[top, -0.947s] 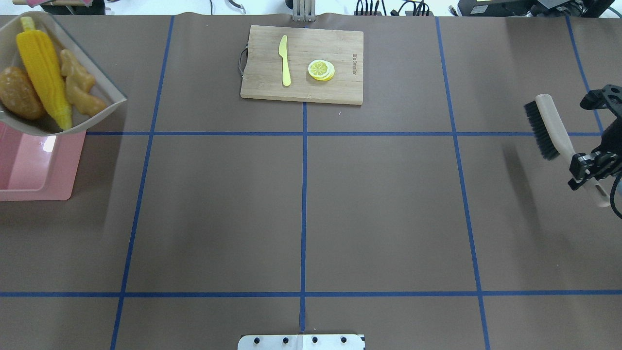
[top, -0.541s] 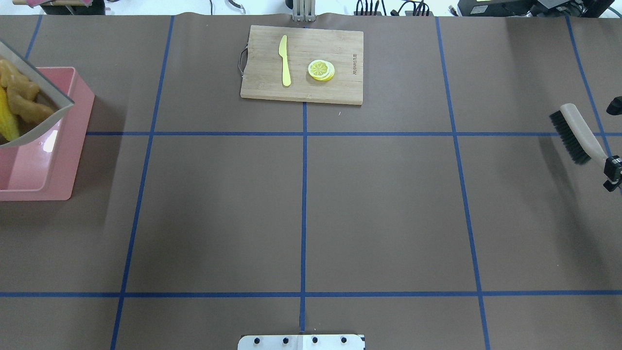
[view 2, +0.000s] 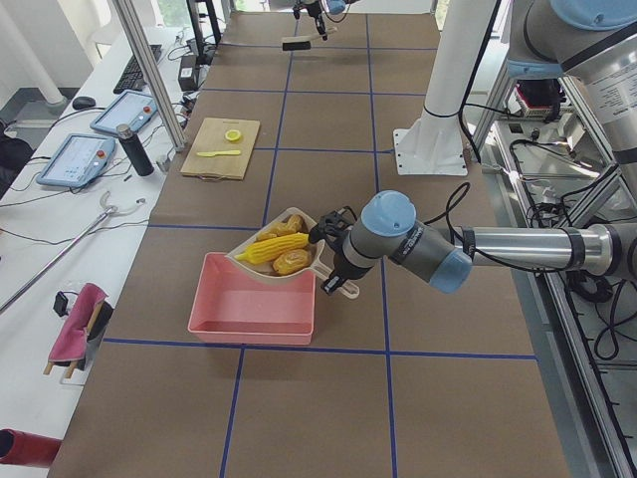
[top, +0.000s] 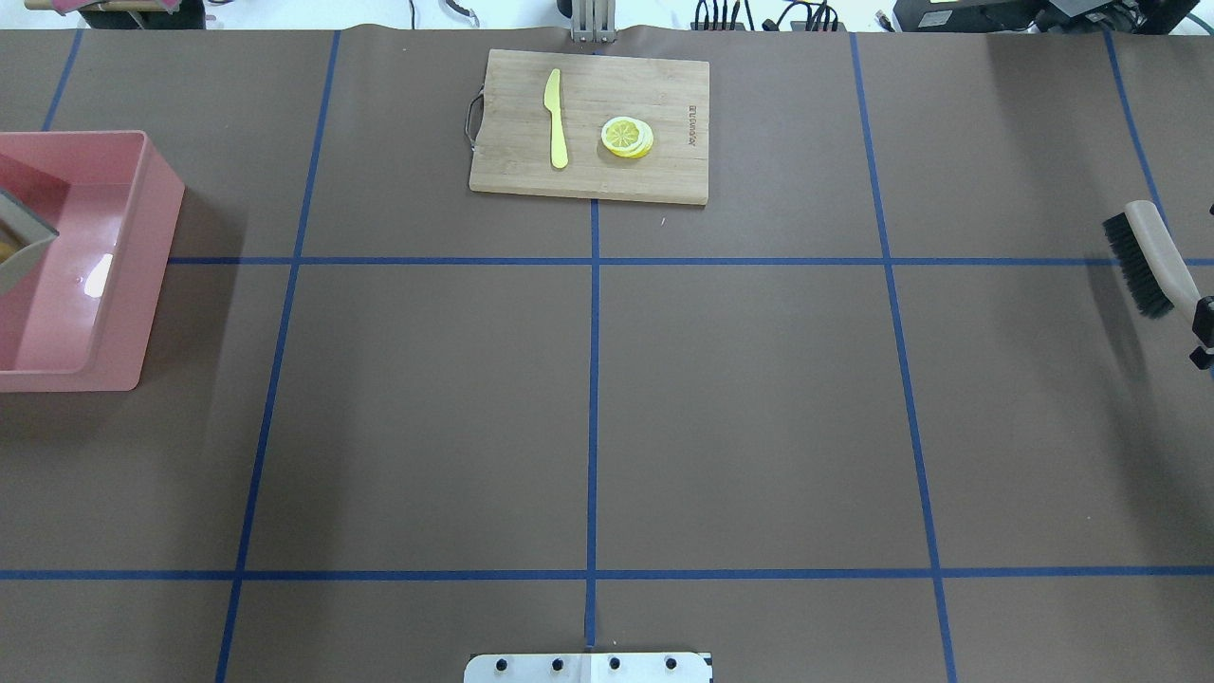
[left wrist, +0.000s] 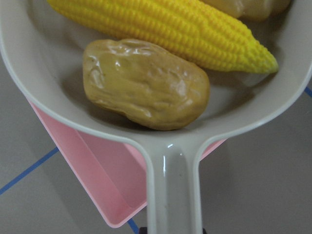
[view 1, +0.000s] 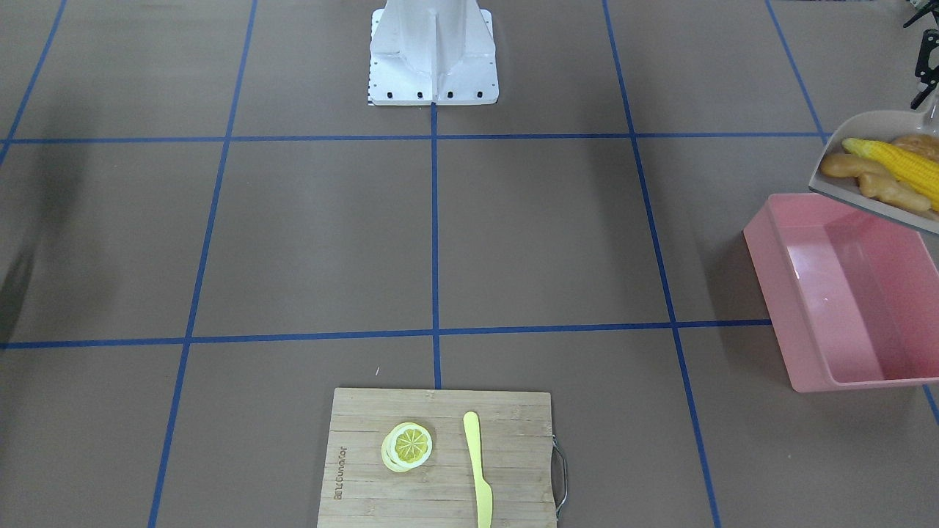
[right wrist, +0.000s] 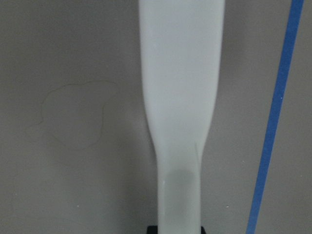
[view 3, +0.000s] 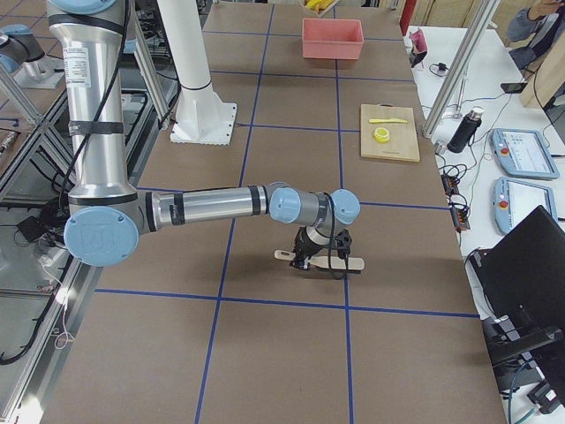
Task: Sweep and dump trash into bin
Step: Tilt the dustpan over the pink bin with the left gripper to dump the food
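A beige-grey dustpan (view 1: 855, 136) hangs roughly level over the robot-side end of the pink bin (view 1: 777, 293). In it lie the trash pieces: a yellow corn cob (left wrist: 170, 24), a brown potato (left wrist: 146, 83) and a tan ginger root (view 1: 869, 180). My left gripper (view 2: 335, 267) is shut on the dustpan's handle (left wrist: 173, 195). The bin's inside shows nothing in it. At the table's far right, my right gripper (view 3: 320, 253) is shut on the handle of a black-bristled brush (top: 1148, 256), low over the table.
A wooden cutting board (top: 664, 104) at the table's far middle carries a yellow-green knife (top: 556, 119) and a lemon slice (top: 627, 136). The white robot base (view 1: 433, 51) stands at the near middle. Blue tape lines cross the brown table cover.
The dustpan with the trash has moved left, almost out of the overhead view, uncovering the bin. The brush has slid further right toward the view's edge.
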### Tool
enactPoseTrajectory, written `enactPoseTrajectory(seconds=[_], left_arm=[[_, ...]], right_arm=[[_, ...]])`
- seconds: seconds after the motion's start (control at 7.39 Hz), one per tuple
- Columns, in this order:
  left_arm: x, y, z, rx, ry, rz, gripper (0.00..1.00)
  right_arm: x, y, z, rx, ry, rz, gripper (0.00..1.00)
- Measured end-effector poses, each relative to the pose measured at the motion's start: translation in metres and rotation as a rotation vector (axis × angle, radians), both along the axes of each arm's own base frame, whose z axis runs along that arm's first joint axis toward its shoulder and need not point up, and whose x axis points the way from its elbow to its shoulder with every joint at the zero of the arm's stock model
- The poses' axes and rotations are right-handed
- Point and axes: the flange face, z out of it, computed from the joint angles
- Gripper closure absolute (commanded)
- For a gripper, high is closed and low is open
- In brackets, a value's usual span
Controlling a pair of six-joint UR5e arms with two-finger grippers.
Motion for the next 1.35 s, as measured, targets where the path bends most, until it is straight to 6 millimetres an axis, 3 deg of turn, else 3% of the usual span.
enactPoseTrajectory(seconds=[0.41,0.81,1.08,1.35], left_arm=[[-0.025,0.02,0.046,-0.052,-0.036,0.081,1.0],[-0.039,0.012,0.061,-0.163,-0.054,0.131,1.0],[-0.048,-0.01,0.051,-0.219,-0.073,0.118,1.0],[-0.056,-0.028,0.029,-0.257,-0.161,0.127,1.0]], right_arm=[[0.003,0.017,0.01,-0.053,-0.013,0.042,1.0],[-0.013,0.023,0.008,-0.061,-0.027,0.013,1.0],[-0.027,0.026,0.007,-0.057,-0.028,-0.017,1.0],[-0.039,0.028,0.006,-0.042,-0.028,-0.044,1.0]])
